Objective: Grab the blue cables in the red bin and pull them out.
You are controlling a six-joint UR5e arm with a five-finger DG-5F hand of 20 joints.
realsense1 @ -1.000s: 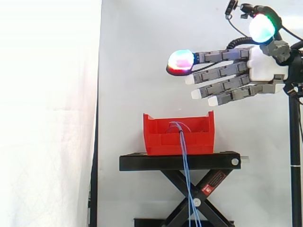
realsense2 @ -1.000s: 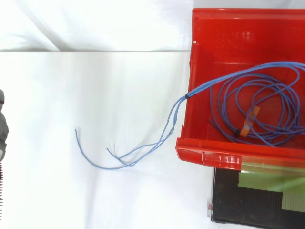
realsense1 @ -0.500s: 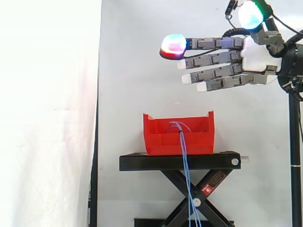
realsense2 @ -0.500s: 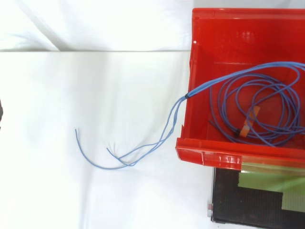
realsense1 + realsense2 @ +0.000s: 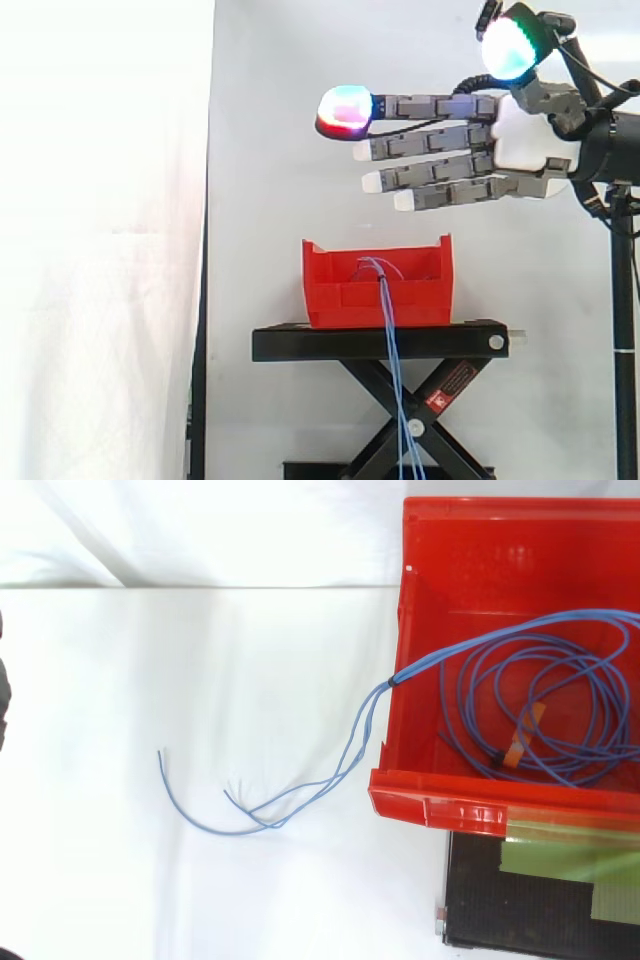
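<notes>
Seen from the side, the hand (image 5: 520, 140) hovers open, fingers outstretched, high above the red bin (image 5: 340, 300) on its black stand (image 5: 300, 345), blue cables (image 5: 390, 340) draped down its front; from above, they lie coiled inside, ends trailing over one wall.

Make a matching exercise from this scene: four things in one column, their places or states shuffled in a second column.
Things:
1. hand
2. blue cables
3. red bin
4. black stand

Places or states:
A. rests on top of the stand
B. open, fingers straight, high above the bin
C. carries the bin
D. coiled in the bin, ends hanging out over its wall

Pairs: 1-B, 2-D, 3-A, 4-C
</notes>
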